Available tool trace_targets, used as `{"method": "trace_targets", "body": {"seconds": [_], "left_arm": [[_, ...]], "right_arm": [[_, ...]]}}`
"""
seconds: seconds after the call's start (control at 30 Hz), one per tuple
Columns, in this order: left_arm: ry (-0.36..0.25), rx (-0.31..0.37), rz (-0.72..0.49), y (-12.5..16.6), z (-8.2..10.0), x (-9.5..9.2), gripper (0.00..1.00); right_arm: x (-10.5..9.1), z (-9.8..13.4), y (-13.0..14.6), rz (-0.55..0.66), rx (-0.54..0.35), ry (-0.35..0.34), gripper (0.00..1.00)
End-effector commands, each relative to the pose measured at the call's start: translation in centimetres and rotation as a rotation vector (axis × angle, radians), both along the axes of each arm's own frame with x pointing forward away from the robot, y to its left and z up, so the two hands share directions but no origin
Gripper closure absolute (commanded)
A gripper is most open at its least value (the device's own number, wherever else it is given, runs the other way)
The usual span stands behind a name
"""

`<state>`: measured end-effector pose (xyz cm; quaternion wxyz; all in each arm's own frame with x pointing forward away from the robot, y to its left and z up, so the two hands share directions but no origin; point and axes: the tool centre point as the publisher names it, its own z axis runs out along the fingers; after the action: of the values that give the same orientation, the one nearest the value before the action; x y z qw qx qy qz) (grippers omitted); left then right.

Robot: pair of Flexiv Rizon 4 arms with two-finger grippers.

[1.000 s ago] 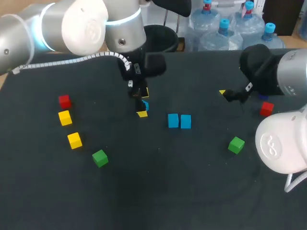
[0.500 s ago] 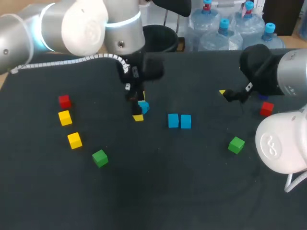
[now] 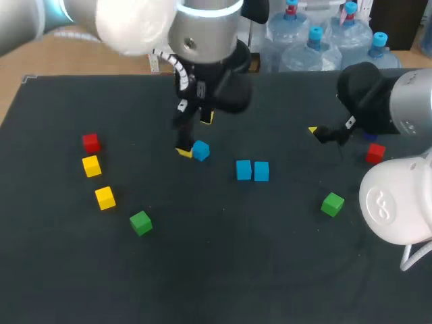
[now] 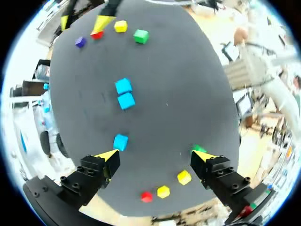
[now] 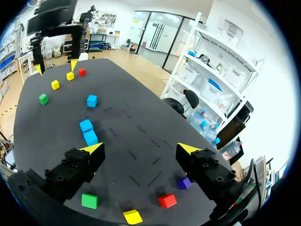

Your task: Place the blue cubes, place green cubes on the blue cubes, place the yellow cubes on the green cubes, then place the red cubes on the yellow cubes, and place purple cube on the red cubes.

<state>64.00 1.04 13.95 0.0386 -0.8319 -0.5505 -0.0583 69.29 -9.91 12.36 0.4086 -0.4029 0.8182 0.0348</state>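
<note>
The left gripper hangs with jaws spread wide, gripping nothing. A lone blue cube sits flat on the table, just ahead of one fingertip and not between the two. Further ahead a pair of blue cubes lies slightly apart, its row running straight away from the jaws. The right gripper is likewise spread, empty

One blue cube lies near the pair of slightly separated blue cubes.
</note>
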Motion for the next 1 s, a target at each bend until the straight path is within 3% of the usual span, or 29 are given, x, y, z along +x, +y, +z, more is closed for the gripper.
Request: {"method": "trace_targets", "body": {"seconds": [0.03,0.2,0.33,0.43,0.67,0.83,1.0], "left_arm": [[-0.153,0.057,-0.028,0.8,-2.0,-0.3,0.0],[-0.147,-0.003,0.071,0.4,-4.5,1.0,0.0],[-0.123,-0.094,0.083,-0.3,-5.3,1.9,0.0],[-0.104,-0.123,0.079,0.0,-6.5,3.3,0.0],[-0.047,-0.072,-0.048,0.3,-9.0,6.6,0.0],[-0.015,-0.059,-0.096,-0.5,-9.2,8.5,0.0],[0.042,-0.041,-0.179,-1.9,-9.6,9.2,0.0]], "right_arm": [[0.0,0.1,-0.1,0.001,0.0,0.002,0.0],[0.0,0.1,-0.1,0.001,0.0,0.002,0.0],[0.0,0.1,-0.1,0.001,0.0,0.002,0.0],[0.0,0.1,-0.1,0.001,0.0,0.002,0.0],[0.0,0.1,-0.1,0.001,0.0,0.002,0.0],[0.0,0.1,-0.1,0.001,0.0,0.002,0.0],[0.0,0.1,-0.1,0.001,0.0,0.002,0.0]]}}
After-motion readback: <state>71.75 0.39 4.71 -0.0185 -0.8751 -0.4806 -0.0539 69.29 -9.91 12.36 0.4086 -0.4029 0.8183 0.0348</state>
